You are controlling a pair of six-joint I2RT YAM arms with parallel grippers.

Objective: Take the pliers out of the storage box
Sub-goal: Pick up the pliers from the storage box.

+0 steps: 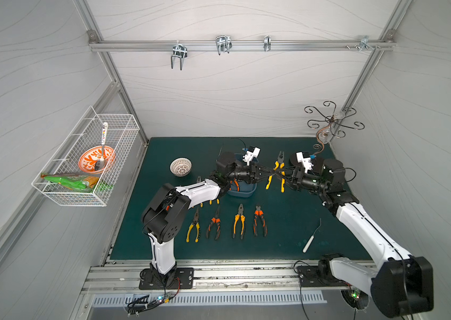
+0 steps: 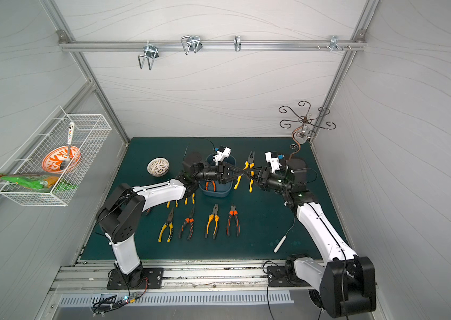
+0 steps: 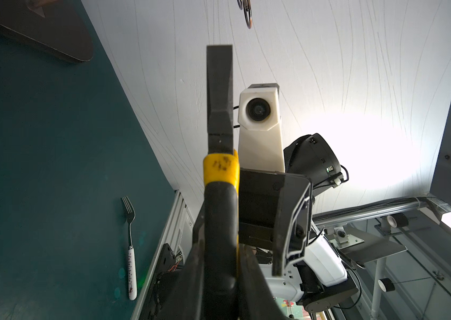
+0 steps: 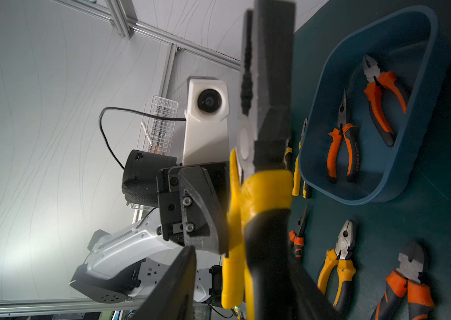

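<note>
- A yellow-handled pliers [image 1: 280,160] is held level in the air just beside the storage box [image 1: 242,192], above the counter [image 1: 288,216].
- The left claw [image 1: 272,173] is pressed onto this tool. In the left wrist view the handle is seen running out between its fingers [image 3: 198,271].
- The right claw [image 1: 279,174] is presented from the opposite side and stands spread. One finger [image 3: 290,221] is seen clear of the handle, so no pinch is made.
- The step is judged to be a handover. The right claw is best closed on a stretch of handle clear of the left fingers, near the pivot, so that the heavy head cannot swing. The left grip should be released only once that hold is firm.
- Two orange-and-black pliers are found in the storage box, a long-nosed pair [image 4: 342,144] and a cutter pair [image 4: 382,99], lying side by side on its floor.
- Four pairs [image 1: 239,221] are laid in a row on the counter towards the front. Further yellow handle ends [image 1: 210,202] are seen under the left arm.
- A wire basket [image 1: 80,199] on the side wall is found to hold an orange patterned bowl [image 1: 91,163], a spoon [image 1: 103,144] and a green packet [image 1: 66,181].
- A white perforated bowl [image 1: 180,167] stands on the counter; nothing is made out in it.
</note>
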